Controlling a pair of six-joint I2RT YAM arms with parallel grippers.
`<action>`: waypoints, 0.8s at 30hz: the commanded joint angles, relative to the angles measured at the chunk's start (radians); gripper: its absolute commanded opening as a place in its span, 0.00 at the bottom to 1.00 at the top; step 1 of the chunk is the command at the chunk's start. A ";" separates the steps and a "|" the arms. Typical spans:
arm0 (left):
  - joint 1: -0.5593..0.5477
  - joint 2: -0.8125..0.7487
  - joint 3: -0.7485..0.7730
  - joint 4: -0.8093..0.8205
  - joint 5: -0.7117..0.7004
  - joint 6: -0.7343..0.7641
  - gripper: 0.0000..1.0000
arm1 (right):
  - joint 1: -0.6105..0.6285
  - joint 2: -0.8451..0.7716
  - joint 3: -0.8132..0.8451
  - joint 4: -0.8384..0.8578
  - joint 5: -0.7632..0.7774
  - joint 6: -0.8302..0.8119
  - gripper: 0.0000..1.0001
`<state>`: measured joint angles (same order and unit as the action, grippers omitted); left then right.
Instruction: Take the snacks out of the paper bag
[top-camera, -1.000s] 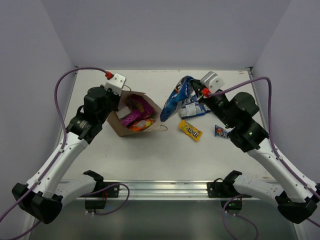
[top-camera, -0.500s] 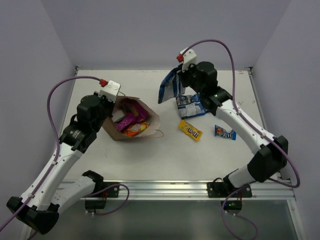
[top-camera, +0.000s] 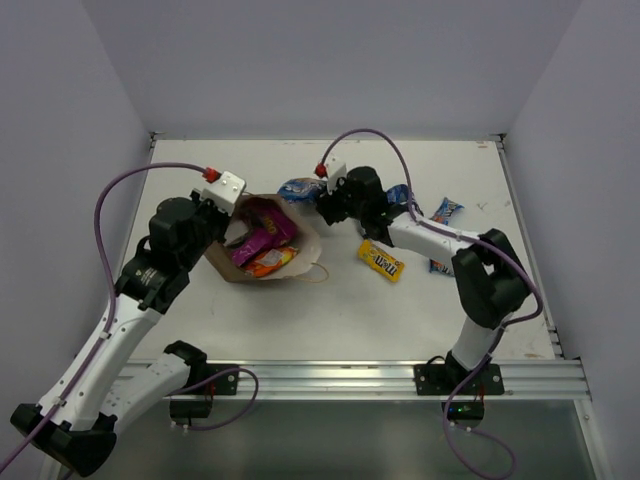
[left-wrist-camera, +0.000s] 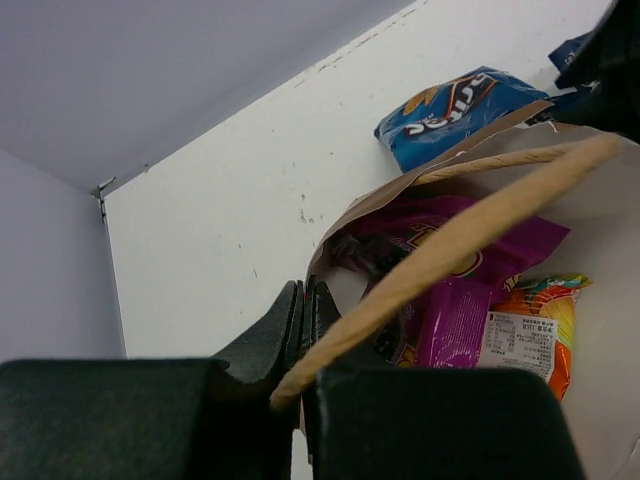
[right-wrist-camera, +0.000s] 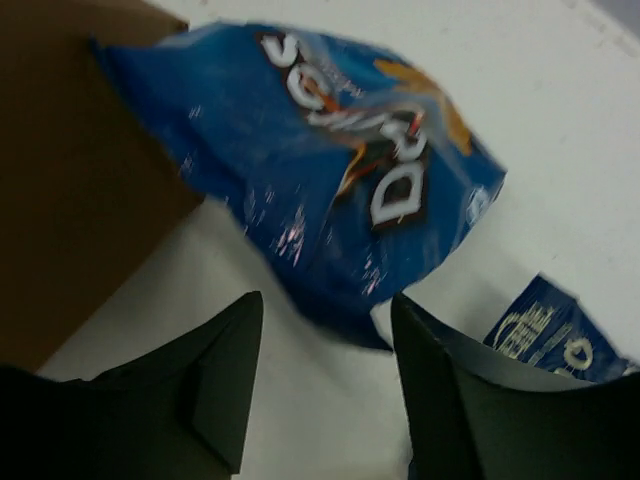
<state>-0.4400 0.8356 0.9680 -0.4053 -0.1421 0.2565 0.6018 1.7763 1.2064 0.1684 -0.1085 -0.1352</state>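
The brown paper bag (top-camera: 300, 245) stands upright, mouth facing up. Two magenta pouches (top-camera: 262, 232) and an orange packet (top-camera: 272, 262) show inside it. My left gripper (top-camera: 228, 206) is shut on the bag's rim, its fingertips (left-wrist-camera: 303, 300) pinched on the paper bag (left-wrist-camera: 440, 172) beside the handle (left-wrist-camera: 470, 240). The blue chip bag (top-camera: 297, 187) lies on the table just behind the paper bag. My right gripper (top-camera: 322, 206) hovers open right next to it. In the right wrist view the chip bag (right-wrist-camera: 340, 170) lies just past the empty right gripper (right-wrist-camera: 325, 310), free of it.
A yellow bar (top-camera: 381, 260) lies right of the bag. A small blue wrapper (top-camera: 446, 209) sits further right, another (top-camera: 438, 266) shows beside the right arm's elbow. A blue-white packet (top-camera: 400, 194) is partly hidden behind the right arm. The back wall is close behind.
My right gripper swung down and left with the blue chip bag, opened and let it go beside the paper bag. The left gripper kept its hold on the bag.
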 joint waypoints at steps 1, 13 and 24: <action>-0.002 -0.007 0.003 0.095 0.064 0.038 0.00 | 0.010 -0.207 -0.071 -0.007 -0.074 0.052 0.58; -0.002 0.049 0.023 0.120 0.125 0.043 0.00 | 0.252 -0.598 -0.034 -0.224 -0.086 0.040 0.69; -0.002 0.034 0.029 0.141 0.137 0.067 0.00 | 0.484 -0.272 0.025 -0.185 -0.079 -0.038 0.68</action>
<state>-0.4397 0.8856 0.9684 -0.3592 -0.0437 0.2924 1.0512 1.4536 1.2282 -0.0212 -0.1787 -0.1478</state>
